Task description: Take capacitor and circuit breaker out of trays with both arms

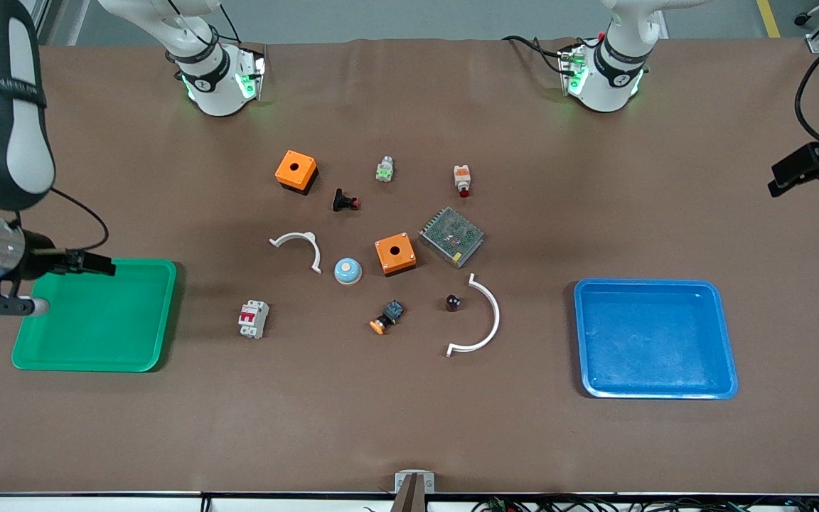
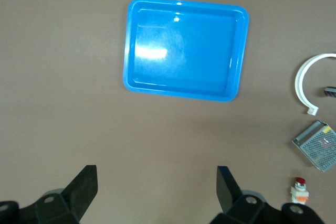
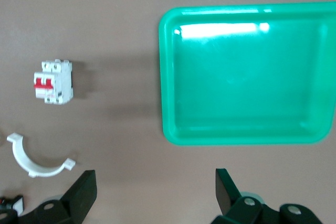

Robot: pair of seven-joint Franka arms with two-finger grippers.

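The capacitor (image 1: pixel 453 303), a tiny black cylinder, sits on the table inside the curve of a white arc (image 1: pixel 480 320). The breaker (image 1: pixel 253 318), light grey with a red lever, lies near the green tray (image 1: pixel 97 359); it also shows in the right wrist view (image 3: pixel 52 81). My right gripper (image 1: pixel 79 286) hangs open and empty high over the green tray's edge (image 3: pixel 156 187). My left gripper (image 1: pixel 779 181) hangs open and empty high over the table beside the blue tray (image 1: pixel 655 387), which shows in the left wrist view (image 2: pixel 184 90) below the gripper (image 2: pixel 156 184).
Mid-table lie two orange boxes (image 1: pixel 296 171) (image 1: pixel 395 254), a mesh power supply (image 1: pixel 451 236), a second white arc (image 1: pixel 299 245), a blue dome button (image 1: pixel 348 270), a black red-tipped button (image 1: pixel 345 201), an orange-capped switch (image 1: pixel 387 316) and a white-and-orange part (image 1: pixel 461 180).
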